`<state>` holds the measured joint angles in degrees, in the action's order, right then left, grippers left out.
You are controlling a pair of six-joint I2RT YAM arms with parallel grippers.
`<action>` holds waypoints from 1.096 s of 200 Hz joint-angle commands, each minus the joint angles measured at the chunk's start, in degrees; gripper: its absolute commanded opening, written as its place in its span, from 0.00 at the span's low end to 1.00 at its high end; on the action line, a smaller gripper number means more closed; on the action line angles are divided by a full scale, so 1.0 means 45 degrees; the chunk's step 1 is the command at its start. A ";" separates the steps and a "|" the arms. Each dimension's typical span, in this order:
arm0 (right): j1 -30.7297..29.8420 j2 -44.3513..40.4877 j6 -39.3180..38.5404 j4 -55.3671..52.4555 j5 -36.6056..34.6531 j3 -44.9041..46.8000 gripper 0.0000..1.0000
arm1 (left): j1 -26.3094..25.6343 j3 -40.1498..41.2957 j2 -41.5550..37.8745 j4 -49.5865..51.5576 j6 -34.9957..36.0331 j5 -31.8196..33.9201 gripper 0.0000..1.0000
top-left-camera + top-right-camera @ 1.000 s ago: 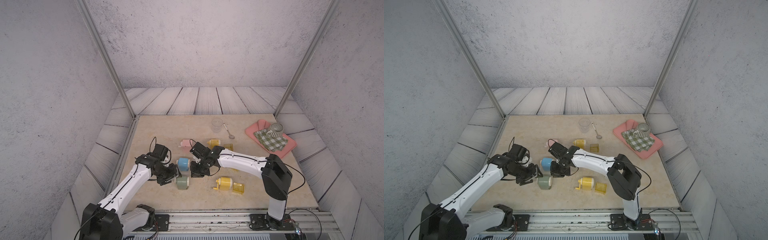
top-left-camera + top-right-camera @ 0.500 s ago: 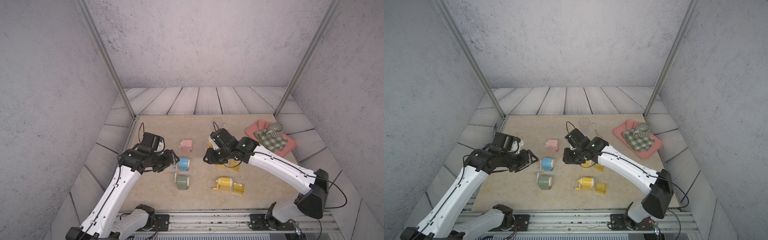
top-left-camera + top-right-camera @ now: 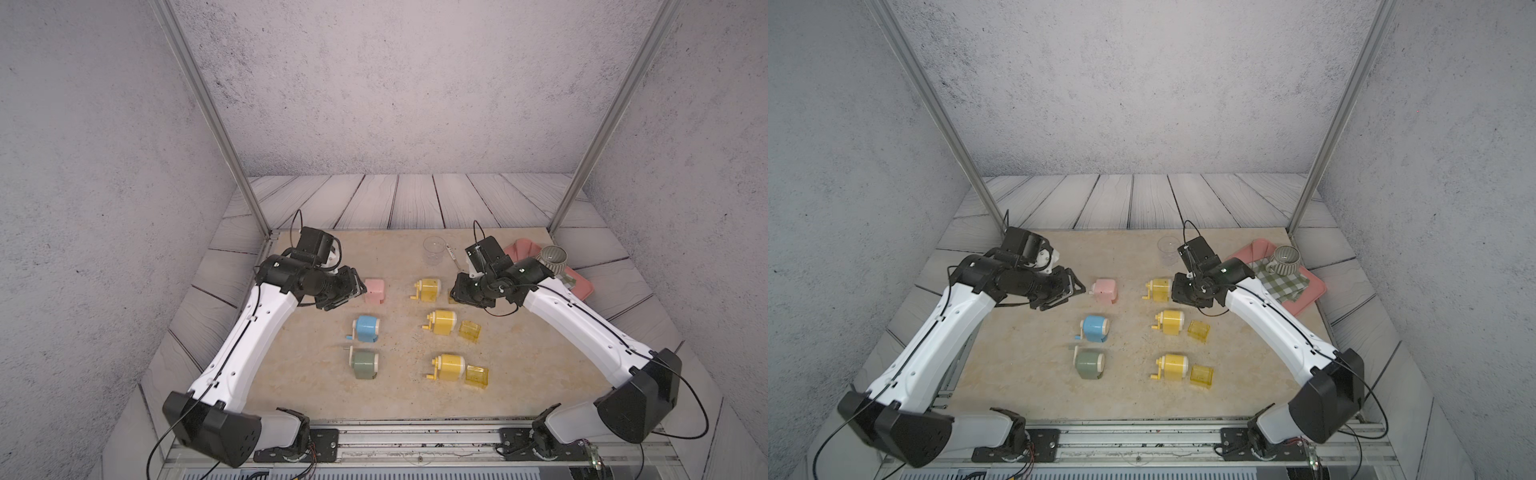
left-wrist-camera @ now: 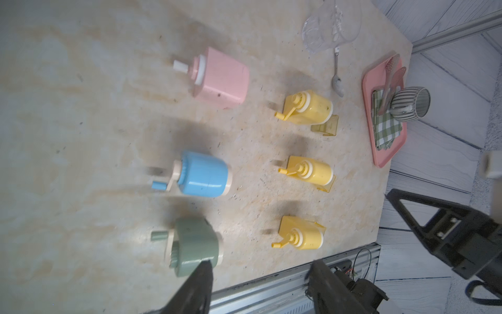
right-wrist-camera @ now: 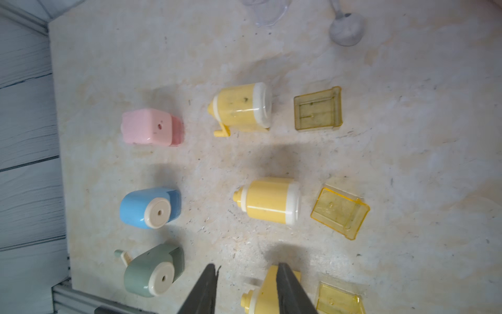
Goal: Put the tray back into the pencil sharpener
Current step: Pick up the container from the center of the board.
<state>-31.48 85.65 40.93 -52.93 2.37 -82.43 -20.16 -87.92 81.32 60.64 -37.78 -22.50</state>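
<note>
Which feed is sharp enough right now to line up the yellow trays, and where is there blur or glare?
Right wrist view: slightly soft, but the middle tray reads clearly; the spoon is out of focus. Left wrist view: softer, its fingers blurred, clear cup glinting. Both top views: sharp, evenly lit.

Taking the far wall as 12 o'clock, a pink serving tray (image 4: 385,159) sits at about 2 o'clock on the beige marbled tabletop (image 3: 316,386), close to its right edge. A green-and-white checked cloth (image 4: 385,127) lies in it, with a striped grey mug (image 4: 410,103) standing on the cloth and two pink slotted utensils (image 4: 392,73) resting partly on it. Near 12 o'clock, by the far edge, stands a clear plastic cup (image 3: 434,249). A metal spoon (image 4: 336,78) lies just beside it, on its 3 o'clock side. Grey plank flooring (image 3: 374,203) surrounds the table.
</note>
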 commanded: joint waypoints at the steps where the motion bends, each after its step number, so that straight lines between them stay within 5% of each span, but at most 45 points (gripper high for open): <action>1: 0.0352 0.0686 -0.0877 -0.1363 -0.0784 -0.1070 0.40 | -0.0109 -0.1422 0.1836 -0.0792 0.0600 -0.1176 0.60; 66: 0.0739 0.1930 -0.1235 -0.1314 -0.3241 -0.1841 0.41 | -0.0704 -0.3577 0.5514 -0.1399 0.0916 -0.2158 0.57; 219: 0.3217 0.8180 -0.3369 -0.1477 0.0436 -0.5306 0.40 | -0.1193 -0.6126 0.9456 -0.1069 0.1527 -0.2309 0.59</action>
<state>-16.99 119.55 28.25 -58.63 1.19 -103.59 -25.26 -113.75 122.83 55.05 -31.70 -33.15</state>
